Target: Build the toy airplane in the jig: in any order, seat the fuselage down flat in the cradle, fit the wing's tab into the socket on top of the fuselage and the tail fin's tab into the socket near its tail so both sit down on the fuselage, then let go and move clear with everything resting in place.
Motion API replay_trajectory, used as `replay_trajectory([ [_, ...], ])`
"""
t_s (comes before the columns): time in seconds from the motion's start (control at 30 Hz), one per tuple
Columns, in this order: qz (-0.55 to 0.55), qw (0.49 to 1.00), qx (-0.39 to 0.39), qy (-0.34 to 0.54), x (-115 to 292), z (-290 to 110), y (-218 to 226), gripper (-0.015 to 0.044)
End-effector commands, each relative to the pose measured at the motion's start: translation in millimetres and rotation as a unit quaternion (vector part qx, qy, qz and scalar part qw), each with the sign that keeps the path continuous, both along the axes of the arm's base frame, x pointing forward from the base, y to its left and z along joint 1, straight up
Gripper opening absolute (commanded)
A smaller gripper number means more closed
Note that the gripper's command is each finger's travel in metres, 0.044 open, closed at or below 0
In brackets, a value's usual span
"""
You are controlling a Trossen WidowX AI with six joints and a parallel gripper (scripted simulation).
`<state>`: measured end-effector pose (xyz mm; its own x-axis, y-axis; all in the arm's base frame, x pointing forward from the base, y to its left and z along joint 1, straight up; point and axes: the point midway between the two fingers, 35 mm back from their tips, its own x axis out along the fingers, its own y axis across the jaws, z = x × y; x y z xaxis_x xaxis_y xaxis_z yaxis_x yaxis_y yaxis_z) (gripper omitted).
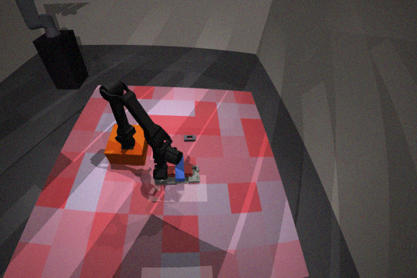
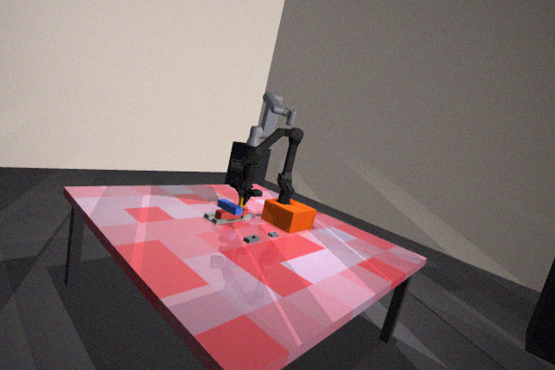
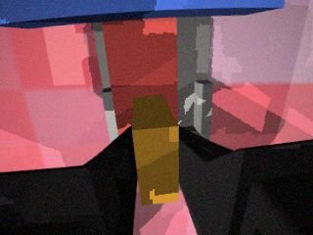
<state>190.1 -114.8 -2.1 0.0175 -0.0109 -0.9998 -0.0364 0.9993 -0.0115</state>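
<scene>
The red fuselage [image 1: 189, 170] [image 2: 222, 214] [image 3: 142, 59] lies in the grey cradle [image 1: 196, 178] [image 2: 218, 221] [image 3: 202, 105]. The blue wing [image 1: 180, 170] [image 2: 229, 206] [image 3: 161, 11] lies across the top of the fuselage; its tab and socket are hidden. My gripper [image 1: 161, 178] [image 2: 241, 203] [image 3: 151, 131] is shut on the yellow tail fin [image 2: 241, 202] [image 3: 157, 159] and holds it upright over the tail end of the fuselage. The tail socket is hidden behind the fin, so I cannot tell whether the tab is in it.
An orange block [image 1: 126, 157] [image 2: 289, 216] carries the arm's base. A small grey holder [image 1: 189, 138] [image 2: 251, 238] lies on the table, with a smaller grey piece [image 2: 272, 234] beside it. A grey arm on a black pedestal [image 1: 64, 61] [image 2: 235, 162] stands beyond the table.
</scene>
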Motion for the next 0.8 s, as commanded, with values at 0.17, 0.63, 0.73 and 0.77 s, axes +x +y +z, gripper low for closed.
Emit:
replay_trajectory([
  [0.17, 0.000, 1.000, 0.001, 0.001, -0.9, -4.5, 0.5, 0.0058],
  [0.63, 0.000, 1.000, 0.001, 0.001, -0.9, -4.5, 0.5, 0.0131],
  [0.73, 0.000, 1.000, 0.001, 0.001, -0.9, -4.5, 0.5, 0.0210],
  [0.77, 0.000, 1.000, 0.001, 0.001, -0.9, -4.5, 0.5, 0.0236],
])
